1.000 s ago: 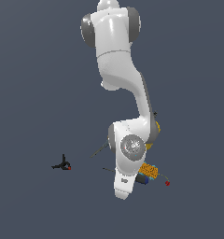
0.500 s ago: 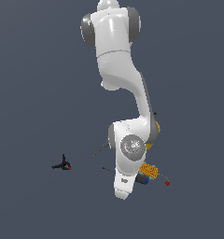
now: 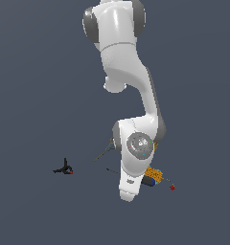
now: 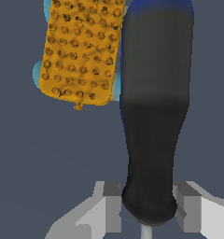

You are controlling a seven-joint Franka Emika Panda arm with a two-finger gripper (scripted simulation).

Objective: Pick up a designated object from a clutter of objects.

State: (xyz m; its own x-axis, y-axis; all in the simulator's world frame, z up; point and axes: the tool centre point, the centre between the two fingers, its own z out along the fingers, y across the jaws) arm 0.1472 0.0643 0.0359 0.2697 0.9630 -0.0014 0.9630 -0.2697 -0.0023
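A Panda arm reaches down over a cluttered dark grey surface, its hand (image 4: 148, 212) set astride the screwdriver (image 4: 156, 121). Seen from the wrist, the two grey fingers (image 4: 113, 207) stand on either side of the narrow end of the black handle, right where the thin shaft leaves it; the pads press on it, so the hand looks partly open and the screwdriver is being lifted. The screwdriver is held roughly flat, its blue end pointing away from the hand, just beside an orange-yellow block (image 4: 82, 51). From the exterior view the arm hides most of it, with a black clamp (image 3: 64, 169) well apart toward that view's left. The tool looks light and stiff, the handle smooth, rounded and likely slippery. The thick waist of the handle would probably give a surer hold than this tapered neck, where it could pivot or slide out.
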